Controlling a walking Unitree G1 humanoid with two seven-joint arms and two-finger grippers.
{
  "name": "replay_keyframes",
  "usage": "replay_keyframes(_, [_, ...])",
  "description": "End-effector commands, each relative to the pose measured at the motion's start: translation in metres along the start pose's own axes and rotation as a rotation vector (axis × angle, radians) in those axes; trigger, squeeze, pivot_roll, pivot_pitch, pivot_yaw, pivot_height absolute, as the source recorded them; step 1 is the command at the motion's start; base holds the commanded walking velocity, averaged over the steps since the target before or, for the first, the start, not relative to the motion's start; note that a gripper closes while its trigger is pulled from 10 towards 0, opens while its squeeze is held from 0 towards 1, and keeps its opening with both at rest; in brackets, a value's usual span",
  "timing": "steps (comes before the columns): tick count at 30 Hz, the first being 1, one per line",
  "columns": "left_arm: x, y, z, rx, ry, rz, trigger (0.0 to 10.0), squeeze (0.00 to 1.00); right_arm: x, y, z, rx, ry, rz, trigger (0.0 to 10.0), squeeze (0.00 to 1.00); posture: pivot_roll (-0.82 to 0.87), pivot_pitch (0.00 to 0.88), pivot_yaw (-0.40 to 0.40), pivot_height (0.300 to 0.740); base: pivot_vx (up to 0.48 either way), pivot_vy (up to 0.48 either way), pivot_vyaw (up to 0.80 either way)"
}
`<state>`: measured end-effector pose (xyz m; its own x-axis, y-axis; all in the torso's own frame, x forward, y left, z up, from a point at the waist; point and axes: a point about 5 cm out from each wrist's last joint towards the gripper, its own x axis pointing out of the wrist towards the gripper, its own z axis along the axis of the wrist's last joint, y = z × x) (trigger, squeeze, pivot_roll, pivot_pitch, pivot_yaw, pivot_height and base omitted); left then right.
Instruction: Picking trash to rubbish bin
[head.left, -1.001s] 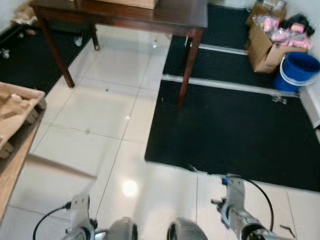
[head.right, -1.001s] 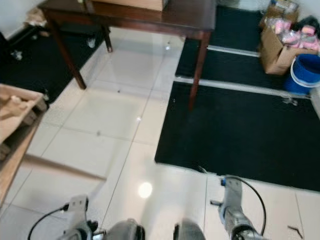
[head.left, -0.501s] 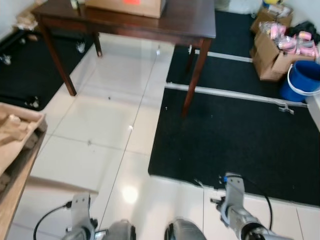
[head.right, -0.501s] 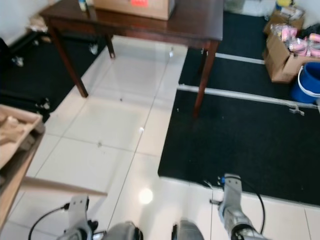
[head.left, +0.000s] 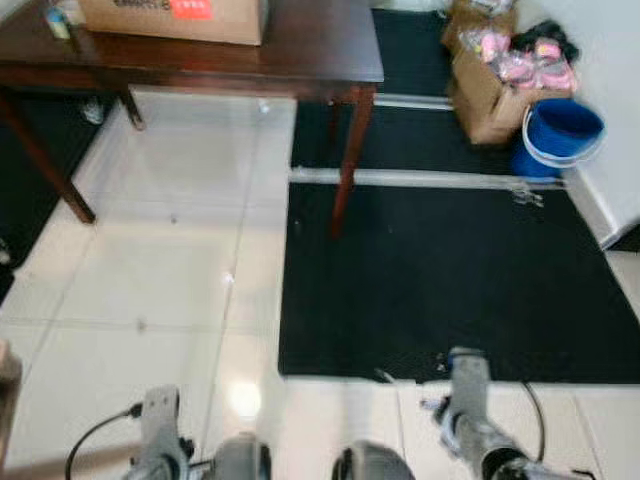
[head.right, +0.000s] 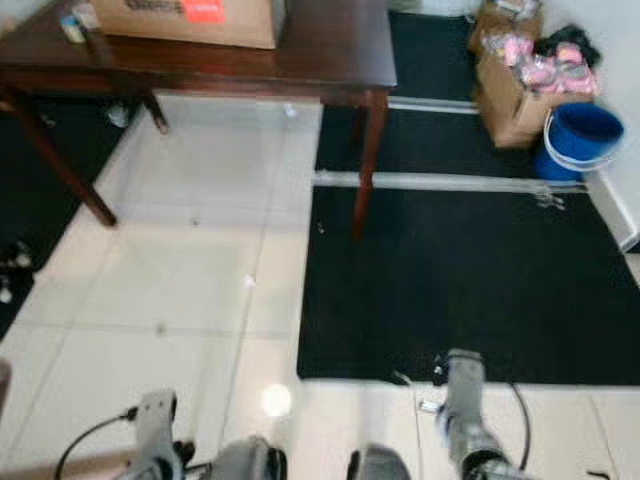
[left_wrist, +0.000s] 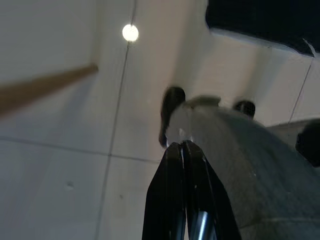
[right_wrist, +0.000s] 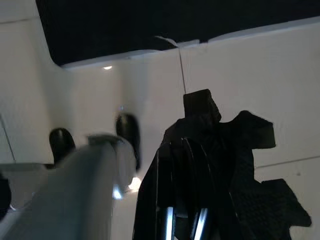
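My right gripper (right_wrist: 181, 142) hangs low over the white tile, shut on a black, jagged, textured scrap of trash (right_wrist: 235, 145) that sticks out past its tips. My left gripper (left_wrist: 181, 145) hangs idle over the tile, fingers pressed together with nothing between them. Both silver forearms show at the bottom of the eye views, the left arm (head.left: 160, 420) and the right arm (head.left: 470, 395). A blue bucket (head.left: 560, 135) with a white rim stands far ahead on the right, by the wall.
A dark wooden table (head.left: 300, 55) with a cardboard box (head.left: 170, 15) on it stands ahead, one leg (head.left: 345, 160) at the edge of a black mat (head.left: 450, 270). An open carton of pink packets (head.left: 495, 85) sits beside the bucket. White tile floor (head.left: 150, 270) lies to the left.
The whole view has swung: the wooden pallet at the left has slid out of sight, and the table and bucket sit further left. Both arms hang as before.
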<state>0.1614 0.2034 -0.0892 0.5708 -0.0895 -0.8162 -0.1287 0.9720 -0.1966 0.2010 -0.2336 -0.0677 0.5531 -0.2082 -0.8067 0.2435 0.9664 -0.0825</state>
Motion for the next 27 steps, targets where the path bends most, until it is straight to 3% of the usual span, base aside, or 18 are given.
replay_keyframes(1, [-0.0027, 0.0032, -0.0112, -0.004, 0.038, 0.009, 10.0, 0.00, -0.0007, -0.0082, -0.0037, 0.013, 0.009, -0.019, 10.0, 0.00, 0.07, 0.139, 0.018, 0.740, 0.307, 0.000, 0.00])
replay_keyframes(27, [-0.0025, 0.0027, -0.0109, -0.002, 0.037, 0.009, 10.0, 0.00, -0.0005, -0.0042, -0.0005, 0.026, -0.014, 0.026, 10.0, 0.00, 0.07, 0.137, 0.018, 0.740, 0.307, 0.000, 0.00])
